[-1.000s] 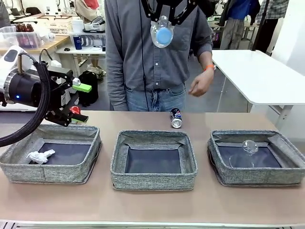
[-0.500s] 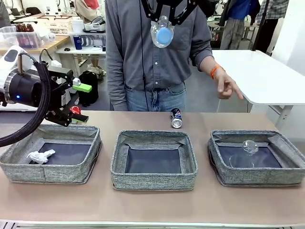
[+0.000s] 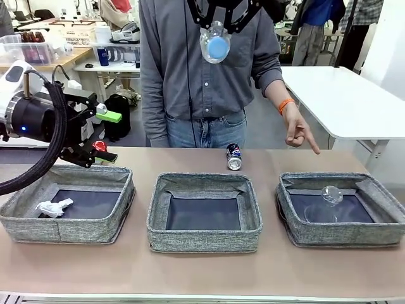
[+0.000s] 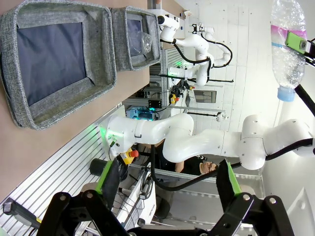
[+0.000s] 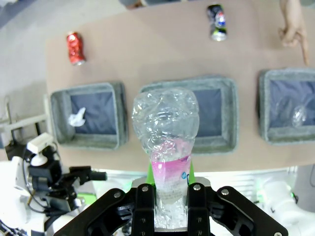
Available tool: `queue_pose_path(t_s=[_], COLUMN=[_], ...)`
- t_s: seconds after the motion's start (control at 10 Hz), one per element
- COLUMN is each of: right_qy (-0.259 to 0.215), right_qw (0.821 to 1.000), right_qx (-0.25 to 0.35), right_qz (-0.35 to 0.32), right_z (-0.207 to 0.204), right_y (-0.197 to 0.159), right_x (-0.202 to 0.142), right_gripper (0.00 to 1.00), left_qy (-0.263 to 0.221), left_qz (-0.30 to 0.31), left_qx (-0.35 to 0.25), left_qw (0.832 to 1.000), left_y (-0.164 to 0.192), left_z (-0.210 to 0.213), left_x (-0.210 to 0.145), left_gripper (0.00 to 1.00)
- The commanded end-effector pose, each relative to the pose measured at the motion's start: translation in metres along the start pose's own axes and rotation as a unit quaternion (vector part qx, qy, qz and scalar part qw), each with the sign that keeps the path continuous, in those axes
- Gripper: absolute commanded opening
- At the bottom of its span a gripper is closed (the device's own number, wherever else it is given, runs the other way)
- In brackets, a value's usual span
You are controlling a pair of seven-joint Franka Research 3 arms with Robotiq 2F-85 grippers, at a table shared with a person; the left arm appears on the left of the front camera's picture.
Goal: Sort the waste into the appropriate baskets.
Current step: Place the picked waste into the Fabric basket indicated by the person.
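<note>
The right claw is clamped on the clear bottle, held high over the middle basket. The left claw hangs spread and bare at the far left, partly hiding the red can. Below it, the left basket holds a paper wad. The dark blue can lies on the table beyond the middle basket. A clear cup sits in the right basket, and the person's hand points downward above that basket's far side.

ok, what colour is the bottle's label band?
Pink label band on the bottle; right wrist view shows it best.
</note>
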State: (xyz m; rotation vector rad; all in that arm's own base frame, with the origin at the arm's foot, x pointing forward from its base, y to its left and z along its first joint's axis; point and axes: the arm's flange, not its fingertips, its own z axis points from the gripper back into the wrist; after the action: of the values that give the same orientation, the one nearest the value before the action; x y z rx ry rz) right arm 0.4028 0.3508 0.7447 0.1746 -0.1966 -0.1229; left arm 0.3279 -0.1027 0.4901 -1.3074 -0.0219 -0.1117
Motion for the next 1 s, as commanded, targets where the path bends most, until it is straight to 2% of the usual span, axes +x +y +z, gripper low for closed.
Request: queue_pose_path(t_s=[0.0, 0.4, 0.5, 0.9], right_qy=[-0.001, 0.000, 0.026, 0.041], right_qw=[1.000, 1.000, 0.999, 0.998], right_qx=[-0.002, 0.000, -0.007, -0.009], right_qz=[-0.002, 0.000, 0.024, 0.056], right_z=[0.001, 0.000, -0.017, -0.064], right_y=[-0.003, 0.000, -0.026, -0.132], right_x=[-0.002, 0.000, 0.004, 0.013], right_gripper=[0.22, 0.22, 0.22, 0.22], left_qy=[-0.002, -0.002, -0.002, -0.002], left_qz=[0.003, 0.003, 0.003, 0.003], left_qx=[-0.002, -0.002, -0.002, -0.002], left_qw=[1.000, 1.000, 1.000, 1.000], left_y=[-0.003, -0.003, -0.003, -0.003], left_z=[0.001, 0.001, 0.001, 0.001], left_x=[-0.001, -0.001, -0.001, -0.001], left_gripper=[1.00, 1.00, 1.00, 1.00])
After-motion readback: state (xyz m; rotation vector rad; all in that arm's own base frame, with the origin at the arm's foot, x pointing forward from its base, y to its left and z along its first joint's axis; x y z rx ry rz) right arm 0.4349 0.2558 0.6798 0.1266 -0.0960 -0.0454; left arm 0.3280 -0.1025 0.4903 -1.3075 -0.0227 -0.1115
